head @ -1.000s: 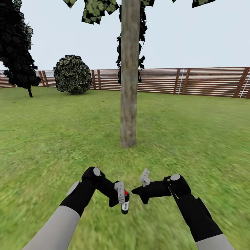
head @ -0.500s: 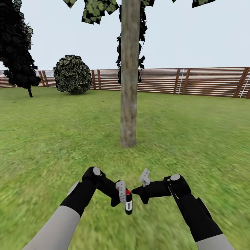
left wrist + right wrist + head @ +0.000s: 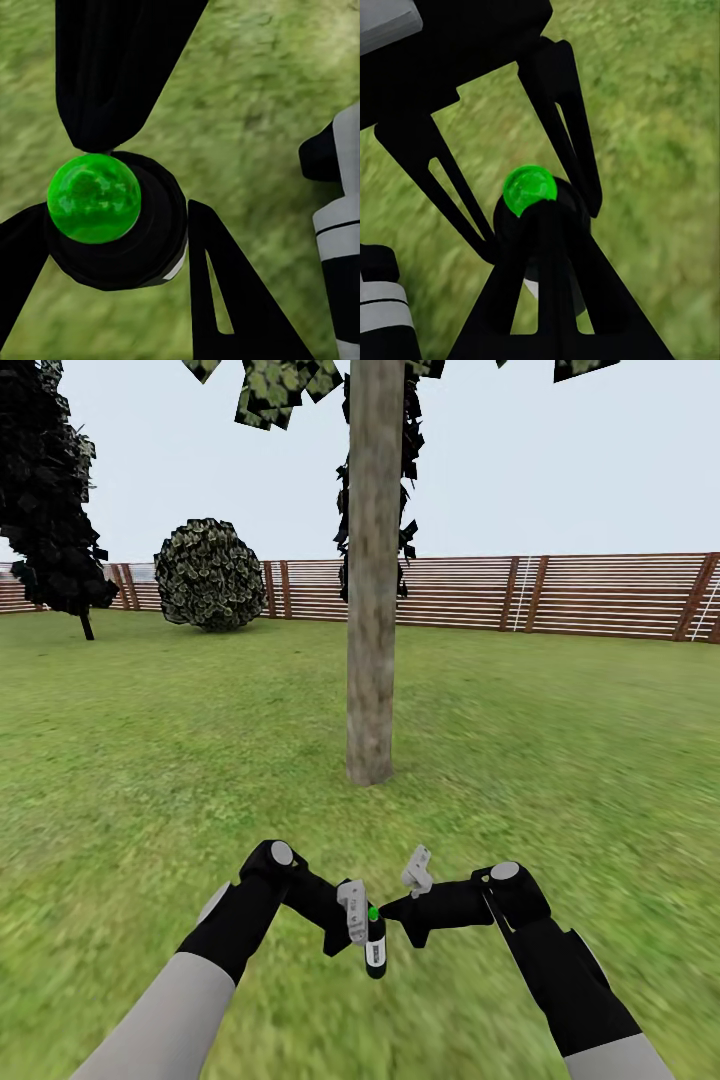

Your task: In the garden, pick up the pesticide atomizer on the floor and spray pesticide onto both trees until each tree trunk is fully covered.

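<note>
The pesticide atomizer [image 3: 375,945] hangs upright above the grass floor [image 3: 150,780], a slim black cylinder with a pale label band low on its body and a bright green dot at its top, directly in front of the tree trunk [image 3: 373,570] and well short of it. The left claw [image 3: 358,922] is clamped on it: in the left wrist view the atomizer [image 3: 112,221] sits wedged between black fingers [image 3: 225,292], its round green cap facing the camera. The right claw [image 3: 412,878] is just beside the atomizer, on the side away from the left arm; the right wrist view shows the atomizer [image 3: 536,214] framed by both claws' black fingers, but whether the right claw is gripping or spread I cannot tell. The trunk rises straight, grey-brown and mottled, with blocky green leaves at its top. Beyond the trunk runs a brown slatted fence [image 3: 560,595], with a round bush [image 3: 210,575] and a near-black cypress [image 3: 50,490] off towards the left arm's side.
</note>
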You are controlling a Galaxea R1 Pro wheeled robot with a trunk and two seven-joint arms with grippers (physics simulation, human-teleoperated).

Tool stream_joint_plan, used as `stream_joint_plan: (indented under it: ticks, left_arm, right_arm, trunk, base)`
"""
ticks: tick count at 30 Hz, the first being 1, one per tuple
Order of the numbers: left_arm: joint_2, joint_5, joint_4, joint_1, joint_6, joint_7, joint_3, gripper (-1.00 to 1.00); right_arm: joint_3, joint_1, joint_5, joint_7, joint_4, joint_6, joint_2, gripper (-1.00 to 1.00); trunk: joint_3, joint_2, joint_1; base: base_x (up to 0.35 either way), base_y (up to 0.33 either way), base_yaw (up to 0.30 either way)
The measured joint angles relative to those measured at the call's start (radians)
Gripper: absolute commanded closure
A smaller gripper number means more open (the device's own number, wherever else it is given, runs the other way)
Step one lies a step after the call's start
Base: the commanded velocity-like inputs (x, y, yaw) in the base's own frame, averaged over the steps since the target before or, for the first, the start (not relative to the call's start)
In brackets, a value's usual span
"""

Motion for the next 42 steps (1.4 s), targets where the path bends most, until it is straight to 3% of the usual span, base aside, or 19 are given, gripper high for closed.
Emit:
stream_joint_plan:
  ticks: [6, 10, 17, 20, 22, 24, 27, 28, 29, 32, 33, 34, 36, 39, 41, 42]
  left_arm:
    - [0.006, -0.006, 0.003, 0.0, -0.001, -0.001, 0.002, 1.0]
    - [0.039, -0.008, 0.005, 0.0, -0.001, -0.001, 0.004, 1.0]
    - [0.124, -0.009, 0.009, 0.0, 0.001, -0.001, 0.006, 1.0]
    - [0.179, -0.008, 0.011, 0.0, 0.003, 0.003, 0.011, 1.0]
    - [0.197, -0.007, 0.011, 0.0, 0.005, 0.009, 0.036, 1.0]
    - [0.204, -0.006, 0.011, 0.0, 0.007, 0.026, 0.134, 1.0]
    - [0.199, -0.005, 0.012, 0.0, 0.008, 0.088, 0.319, 1.0]
    - [0.196, -0.005, 0.014, 0.0, 0.009, 0.113, 0.376, 1.0]
    - [0.193, -0.004, 0.019, 0.0, 0.009, 0.139, 0.428, 1.0]
    - [0.189, -0.003, 0.051, 0.0, 0.009, 0.221, 0.562, 1.0]
    - [0.188, -0.003, 0.057, 0.0, 0.009, 0.239, 0.583, 1.0]
    - [0.187, -0.003, 0.072, 0.0, 0.009, 0.295, 0.636, 1.0]
    - [0.186, -0.001, 0.101, 0.001, 0.007, 0.409, 0.713, 1.0]
    - [0.176, 0.008, 0.165, 0.002, 0.004, 0.565, 0.774, 1.0]
    - [0.166, 0.038, 0.197, 0.003, 0.003, 0.67, 0.791, 1.0]
    - [0.156, 0.071, 0.208, 0.005, 0.002, 0.752, 0.796, 1.0]
  right_arm:
    - [0.0, 0.0, 0.0, 0.0, 0.0, 0.0, 0.0, 1.0]
    - [0.0, 0.0, 0.0, 0.0, 0.0, 0.0, 0.0, 1.0]
    - [-0.001, 0.0, 0.0, 0.0, 0.001, 0.001, -0.002, 1.0]
    - [-0.003, 0.0, 0.0, 0.0, 0.001, 0.001, -0.005, 1.0]
    - [-0.006, 0.0, 0.001, -0.001, 0.001, 0.001, -0.007, 1.0]
    - [-0.01, 0.001, 0.002, -0.003, 0.005, 0.001, -0.009, 1.0]
    - [-0.029, 0.003, 0.004, -0.011, 0.01, 0.001, -0.013, 1.0]
    - [-0.057, 0.005, 0.005, -0.014, 0.015, 0.001, -0.015, 1.0]
    - [-0.103, 0.006, 0.007, -0.022, 0.027, 0.001, -0.019, -1.0]
    - [-0.334, 0.008, 0.01, -0.083, 0.087, -0.001, -0.032, -1.0]
    - [-0.382, 0.009, 0.009, -0.096, 0.096, 0.001, -0.033, -1.0]
    - [-0.492, 0.009, 0.016, -0.133, 0.114, -0.002, -0.036, -1.0]
    - [-0.666, 0.011, 0.035, -0.174, 0.127, -0.002, -0.038, -1.0]
    - [-0.825, 0.013, 0.074, -0.196, 0.132, -0.03, -0.038, -1.0]
    - [-0.902, 0.014, 0.112, -0.224, 0.133, -0.114, -0.036, -1.0]
    - [-0.954, 0.014, 0.131, -0.257, 0.133, -0.198, -0.032, -1.0]
  trunk:
    - [0.0, 0.0, 0.0]
    - [0.0, 0.0, 0.0]
    - [0.0, 0.0, 0.0]
    - [0.0, 0.0, 0.0]
    - [0.0, 0.0, 0.0]
    - [0.0, 0.0, 0.0]
    - [0.0, 0.0, 0.0]
    - [0.0, 0.0, 0.0]
    - [0.0, 0.0, 0.0]
    - [0.0, 0.0, 0.0]
    - [0.0, 0.0, 0.0]
    - [0.0, 0.0, 0.0]
    - [0.0, 0.0, 0.0]
    - [0.0, 0.0, 0.0]
    - [0.0, 0.0, 0.0]
    - [0.0, 0.0, 0.0]
  base:
    - [0.0, 0.0, 0.0]
    - [0.0, 0.0, 0.0]
    - [0.0, 0.0, 0.0]
    - [0.0, 0.0, 0.0]
    - [0.0, 0.0, 0.0]
    - [0.0, 0.0, 0.0]
    - [0.0, 0.0, 0.0]
    - [0.0, 0.0, 0.0]
    - [0.0, 0.0, 0.0]
    - [0.0, 0.0, 0.0]
    - [0.0, 0.0, 0.0]
    - [0.0, 0.0, 0.0]
    - [0.0, 0.0, 0.0]
    - [0.0, 0.0, 0.0]
    - [0.0, 0.0, 0.0]
    - [0.0, 0.0, 0.0]
